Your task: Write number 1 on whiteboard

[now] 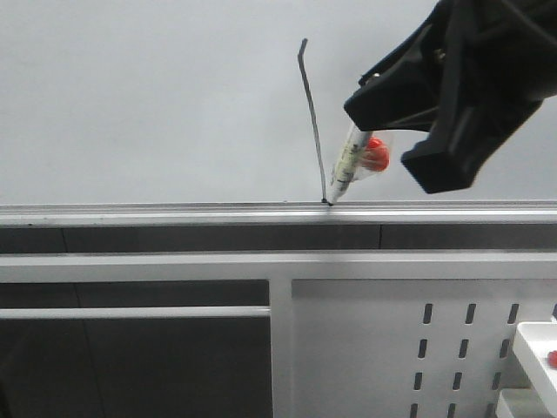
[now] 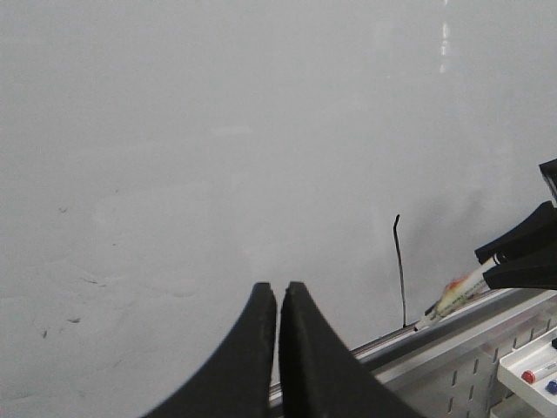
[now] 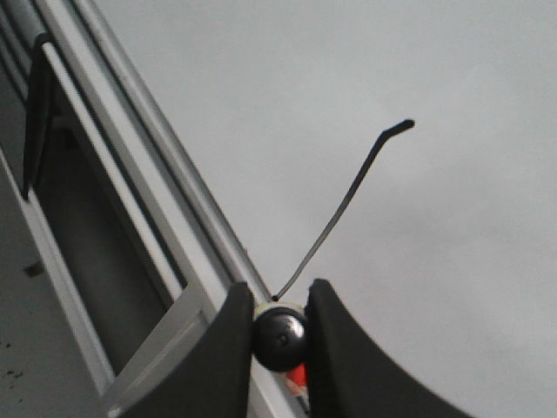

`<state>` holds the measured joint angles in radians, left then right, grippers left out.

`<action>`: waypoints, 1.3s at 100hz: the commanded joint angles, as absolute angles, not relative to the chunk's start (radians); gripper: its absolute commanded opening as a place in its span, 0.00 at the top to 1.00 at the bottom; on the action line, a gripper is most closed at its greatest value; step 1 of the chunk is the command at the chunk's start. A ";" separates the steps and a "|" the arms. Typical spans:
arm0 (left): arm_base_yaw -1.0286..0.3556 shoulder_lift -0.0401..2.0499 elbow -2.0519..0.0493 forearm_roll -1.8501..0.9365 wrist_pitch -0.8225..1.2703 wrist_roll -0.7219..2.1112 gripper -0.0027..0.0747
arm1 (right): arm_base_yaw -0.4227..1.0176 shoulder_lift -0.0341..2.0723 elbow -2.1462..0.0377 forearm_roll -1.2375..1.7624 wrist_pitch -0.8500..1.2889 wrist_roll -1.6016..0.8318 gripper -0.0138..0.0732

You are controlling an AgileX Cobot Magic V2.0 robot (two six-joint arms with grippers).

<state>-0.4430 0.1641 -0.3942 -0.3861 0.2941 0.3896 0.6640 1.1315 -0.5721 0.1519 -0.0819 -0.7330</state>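
In the front view I am seeing the right claw (image 1: 370, 122) coming in from 2 o'clock, clamping the marker (image 1: 351, 165), whose tip is touching the board (image 1: 139, 96) right at the foot of the 1 (image 1: 312, 113). The 1 is standing near the middle of the frame, its hook at 12 o'clock and its foot meeting the silver strip (image 1: 174, 212) at 6 o'clock. A slotted panel (image 1: 374, 348) is sitting at 5 o'clock under the strip.

In the left wrist view the left claw (image 2: 278, 300) is hanging in front of the board (image 2: 218, 131), its fingers nearly together with only a thin slit between them, gripping nothing. The 1 (image 2: 400, 270) is showing beside it, and the marker (image 2: 457, 294) is leaning its tip to the foot of that stroke. A tray (image 2: 522, 366) is peeking in at the corner.

In the right wrist view I am looking down the marker's dark end (image 3: 279, 335), pinched between the right claw's (image 3: 279, 326) fingers. The 1 (image 3: 339, 209) is running away from it across the board (image 3: 435, 104), ending in the hook.
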 commanded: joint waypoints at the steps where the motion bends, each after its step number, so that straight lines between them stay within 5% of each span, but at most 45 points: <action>1: -0.441 0.175 -0.422 -0.432 0.222 0.382 0.99 | 0.703 1.037 -0.613 0.151 -0.022 -0.747 0.92; 14: -0.441 0.184 -0.450 -0.467 0.297 0.388 0.94 | 0.786 0.912 -0.622 0.186 0.043 -0.747 0.93; 29: -0.441 0.235 -0.536 -0.524 0.498 0.534 0.60 | 0.859 0.812 -0.694 0.280 0.128 -0.747 0.92; 36: -0.441 0.285 -0.578 -0.587 0.573 0.640 0.53 | 0.875 0.805 -0.727 0.293 0.131 -0.747 0.92; 69: -0.441 0.563 -0.744 -0.804 0.795 1.011 0.54 | 0.956 0.901 -0.863 0.329 0.194 -0.747 0.93; 130: -0.441 0.643 -0.791 -0.820 0.851 1.044 0.54 | 1.084 1.098 -1.064 0.331 0.197 -0.747 0.93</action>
<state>-0.4430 0.6335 -0.7532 -0.7647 0.8955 1.0414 1.0711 1.1032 -1.0094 0.3216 0.2722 -0.7386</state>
